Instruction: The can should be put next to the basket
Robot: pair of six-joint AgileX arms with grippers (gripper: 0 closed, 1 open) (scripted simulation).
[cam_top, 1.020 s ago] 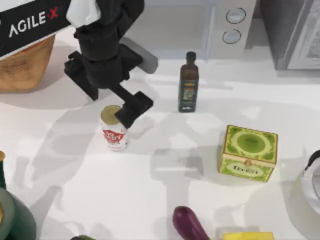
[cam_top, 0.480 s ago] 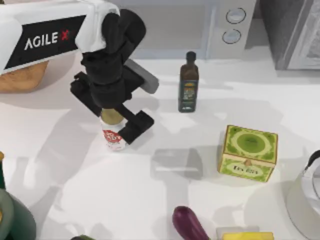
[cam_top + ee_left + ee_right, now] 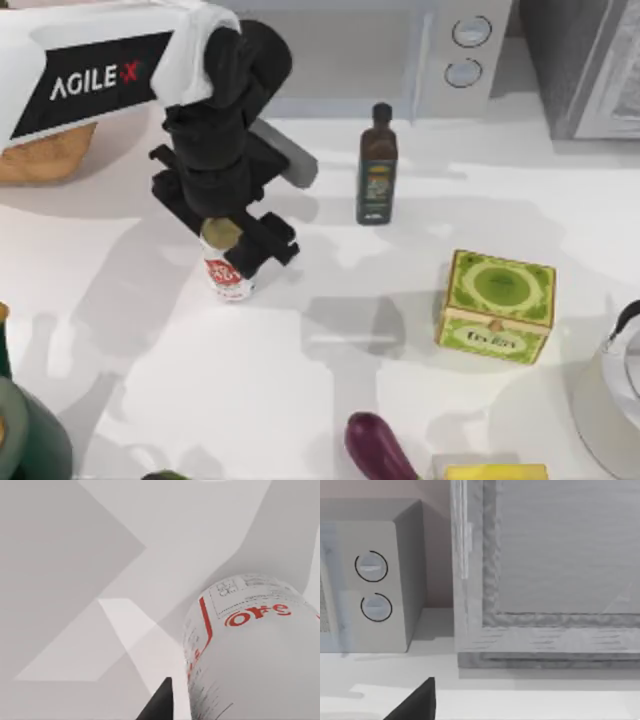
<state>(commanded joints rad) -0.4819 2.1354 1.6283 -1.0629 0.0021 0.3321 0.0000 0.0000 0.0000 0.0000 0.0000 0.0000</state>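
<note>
1. Your left gripper sits clamped around the can, which stands upright on the table.
2. Behind and to the gripper's left, you see the wicker basket, well apart from the can; its inside is hidden.
3. To the gripper's right stands the olive-oil bottle.

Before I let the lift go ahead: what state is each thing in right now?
can: upright on the table, between the left gripper's fingers
left gripper: down over the can
basket: far left, apart from the can
bottle: upright, untouched
green box: lid shut
eggplant: lying flat
</note>
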